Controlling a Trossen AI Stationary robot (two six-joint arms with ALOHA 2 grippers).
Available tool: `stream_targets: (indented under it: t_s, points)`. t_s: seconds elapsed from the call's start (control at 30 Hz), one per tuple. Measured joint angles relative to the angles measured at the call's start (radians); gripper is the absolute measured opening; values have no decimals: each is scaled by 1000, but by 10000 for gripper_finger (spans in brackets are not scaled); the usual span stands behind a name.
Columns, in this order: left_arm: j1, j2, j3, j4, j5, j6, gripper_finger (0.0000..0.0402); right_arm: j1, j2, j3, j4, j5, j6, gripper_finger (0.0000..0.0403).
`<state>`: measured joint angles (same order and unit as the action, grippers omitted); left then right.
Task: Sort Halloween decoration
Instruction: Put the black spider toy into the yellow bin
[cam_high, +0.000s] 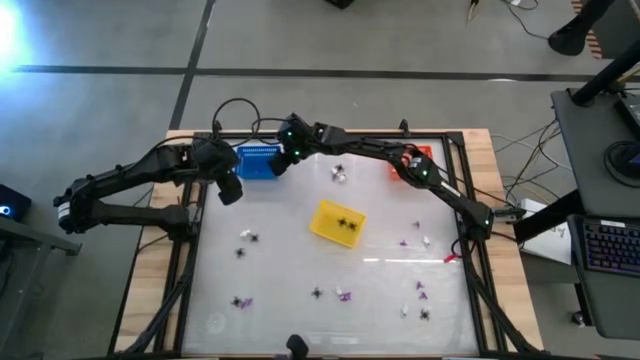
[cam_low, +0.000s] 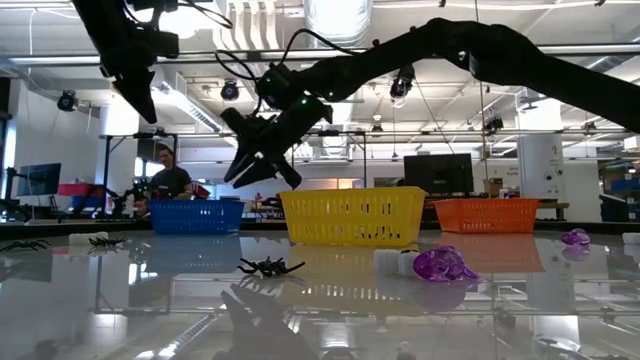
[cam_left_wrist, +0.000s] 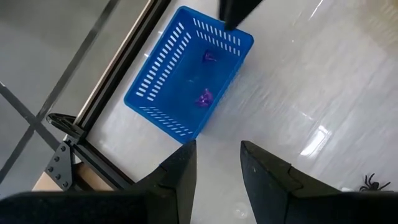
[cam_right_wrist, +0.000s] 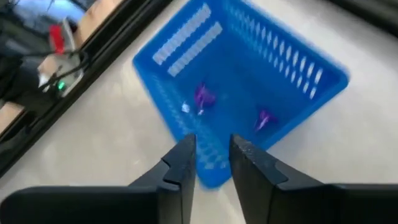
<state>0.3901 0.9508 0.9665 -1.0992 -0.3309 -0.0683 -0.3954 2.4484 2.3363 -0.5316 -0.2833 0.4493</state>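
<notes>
Three square latticed plastic baskets sit on the glossy white table (cam_high: 300, 270): a blue basket (cam_high: 258, 161) at upper left, a yellow basket (cam_high: 336, 222) at centre, and an orange basket (cam_high: 418, 158) partly hidden under the right arm. Two purple pieces (cam_right_wrist: 203, 97) lie in the blue basket. Black spiders (cam_high: 316, 293), purple and white bits scatter across the lower table, too small to count. The right hand (cam_right_wrist: 211, 163) hangs above the blue basket, fingers apart and empty. The left hand (cam_left_wrist: 217, 165) hangs beside that basket, fingers apart.

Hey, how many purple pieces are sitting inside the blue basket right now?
2. Both lie on the floor of the blue basket: one purple piece nearer one wall, the other purple piece toward the opposite side. The basket walls may hide more.
</notes>
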Motion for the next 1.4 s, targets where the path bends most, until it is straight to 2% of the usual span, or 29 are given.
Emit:
stream_targets:
  t_s: [0.1, 0.3, 0.4, 0.6, 0.77, 0.9, 1.13, 1.4]
  points:
    - [0, -2, 0, -5, 18, -8, 107, -1, -44, 0, -86, -55, -35, 102]
    - [0, -17, 0, -34, 91, -3, 108, 3, -186, 0, -339, -46, -174, 107]
    - [0, -24, 0, -57, 96, 12, 112, 23, -258, 0, -462, 30, -203, 107]
    - [0, -25, 0, -92, 113, 27, 129, 99, -387, 0, -756, 278, -236, 107]
    - [0, -23, 0, -92, 122, 56, 132, 169, -449, 0, -966, 348, -116, 107]
    - [0, -23, 0, -88, 124, 99, 131, 227, -467, -10, -1043, 362, -39, 107]
    - [0, -23, 0, -87, 125, 137, 131, 308, -476, -111, -1040, 363, 67, 107]
    - [0, -22, 0, -87, 166, 138, 130, 368, -469, -250, -979, 363, 76, 107]
